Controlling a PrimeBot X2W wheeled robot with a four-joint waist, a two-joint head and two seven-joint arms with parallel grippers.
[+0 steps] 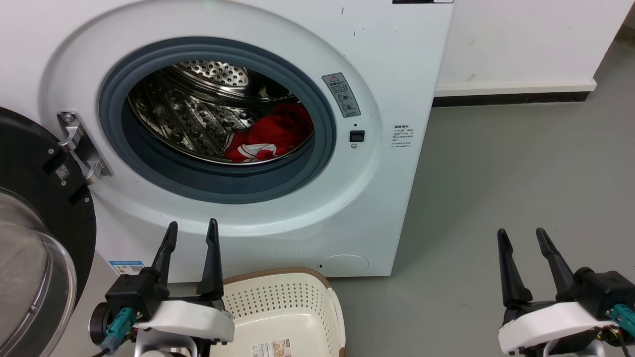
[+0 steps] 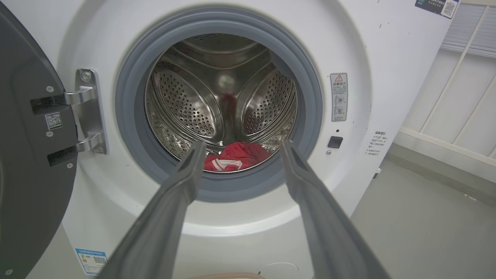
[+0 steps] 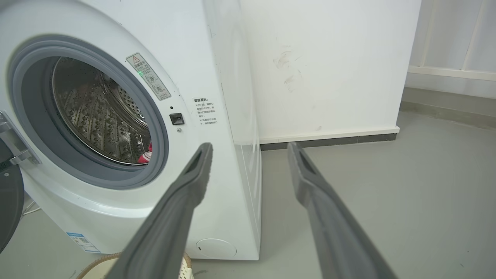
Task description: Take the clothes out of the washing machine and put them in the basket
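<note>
One heap of red clothes (image 1: 270,139) lies low in the drum (image 1: 188,114), toward its right side; separate garments cannot be counted. No garment is visible in the one basket (image 1: 283,297), so the whole transfer is judged outstanding. One washing machine (image 1: 377,213) stands with its door (image 1: 30,163) open. Two grippers, left gripper (image 1: 192,225) and right gripper (image 1: 521,233), have their fingers apart and hold nothing.

The washing machine's (image 1: 392,74) porthole gapes unblocked. Its door (image 1: 34,198) is swung wide at the left, with the hinge jutting beside the grey rim. The basket (image 1: 283,297) stands just below, close beside the left claw (image 1: 192,223). Open floor (image 1: 496,188) spreads rightward around the right claw (image 1: 520,230). The drum seems roomy above the clothes (image 1: 270,136), though its depth is hard to judge.
</note>
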